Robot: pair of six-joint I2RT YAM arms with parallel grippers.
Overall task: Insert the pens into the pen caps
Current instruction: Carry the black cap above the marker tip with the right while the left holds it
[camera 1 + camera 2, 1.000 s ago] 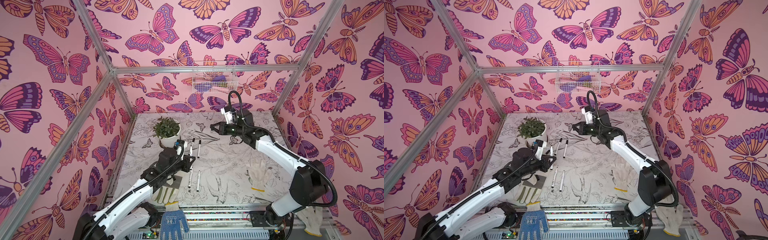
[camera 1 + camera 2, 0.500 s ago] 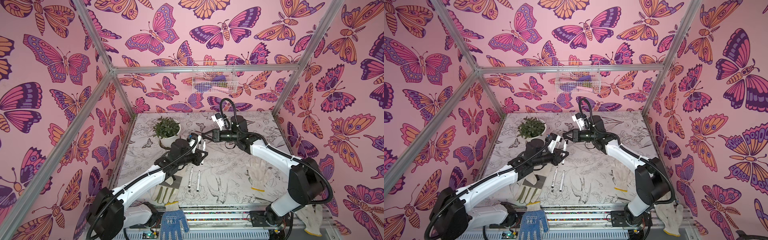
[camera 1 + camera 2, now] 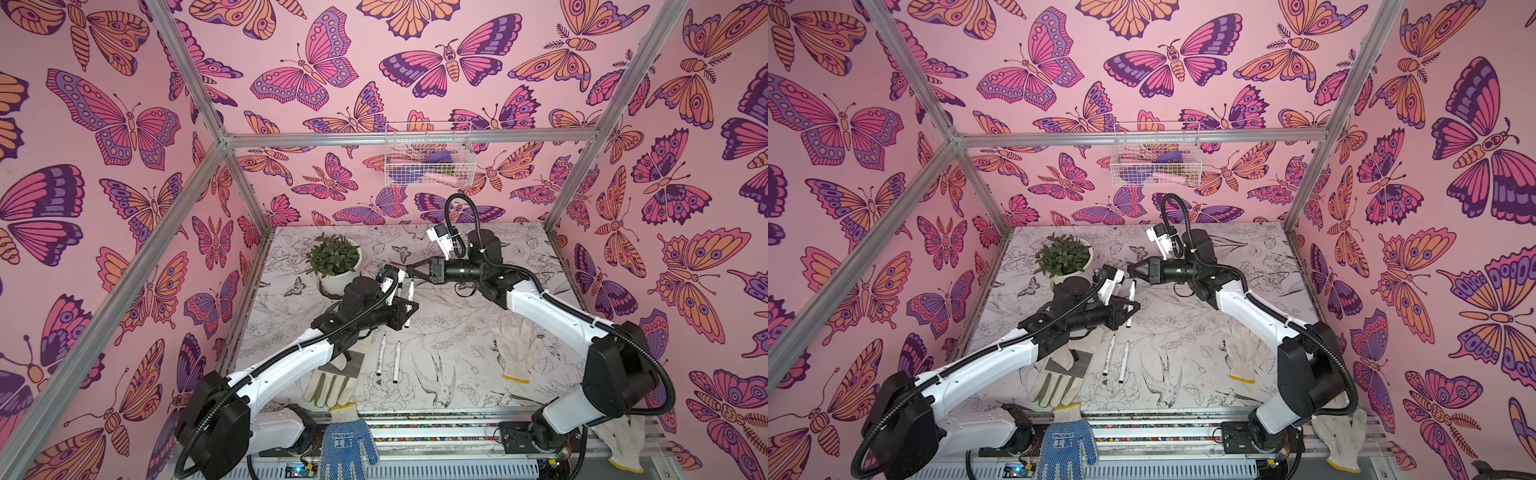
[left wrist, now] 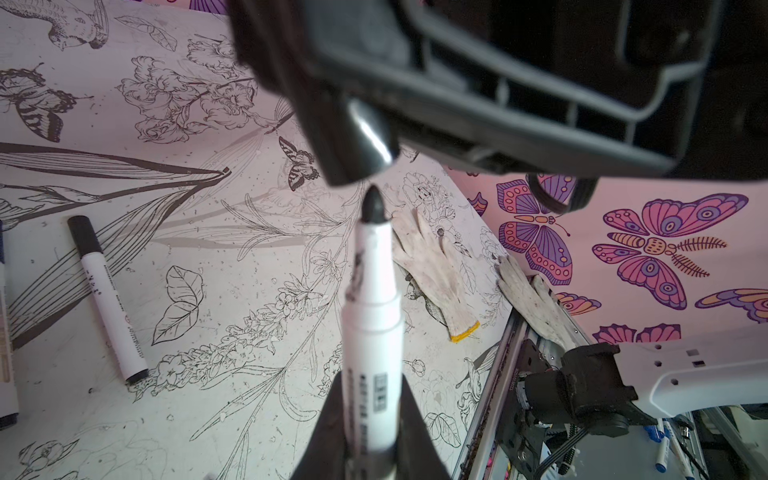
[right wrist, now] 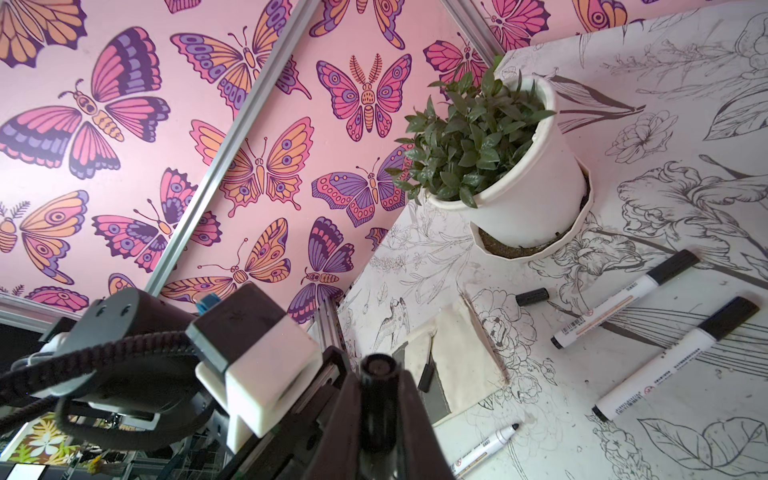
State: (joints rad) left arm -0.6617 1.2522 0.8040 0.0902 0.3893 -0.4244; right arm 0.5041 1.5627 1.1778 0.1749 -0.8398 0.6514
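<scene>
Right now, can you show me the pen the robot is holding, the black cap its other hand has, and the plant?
held pen (image 4: 372, 316): left wrist view, on its white barrel.
black cap (image 4: 358, 142): left wrist view, on its shiny side.
potted plant (image 3: 333, 258): in a top view, on its green leaves.

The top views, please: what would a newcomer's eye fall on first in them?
Probably the pink butterfly wallpaper covering the walls. Then, above the middle of the table, the left hand holds a white pen, its dark tip just short of the black cap gripped by the right hand.
</scene>
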